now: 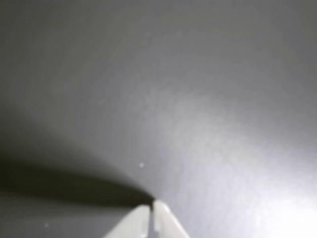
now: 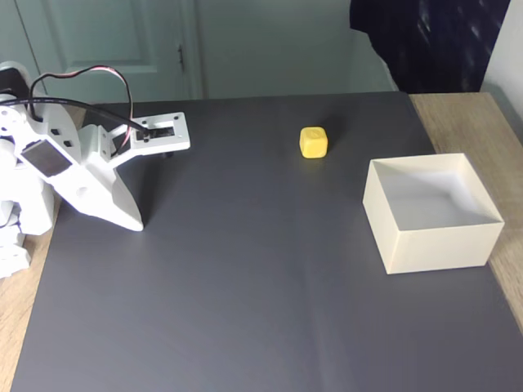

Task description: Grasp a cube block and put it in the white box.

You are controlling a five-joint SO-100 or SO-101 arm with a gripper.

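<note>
— Dark mat (image 2: 245, 286); why's the gripper (image 2: 137, 222) tip-down on it?
— Parked, I'd guess, jaws pressed together, empty. Cube (image 2: 313, 141) sits well apart, beyond them; box (image 2: 433, 245) farther.

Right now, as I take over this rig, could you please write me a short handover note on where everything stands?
Gripper: fingers closed together and empty, tips down on the dark mat at the left side of the fixed view, beside the arm's base. The wrist view shows the two fingers meeting over bare mat.

Cube block: yellow, sitting on the mat toward the far edge, untouched, apart from the box.

White box: at the right of the mat, open top, nothing inside.

Done: nothing yet.

Left: open the fingers, reach across to the cube, grasp it, carry it right and release it into the box.
</note>
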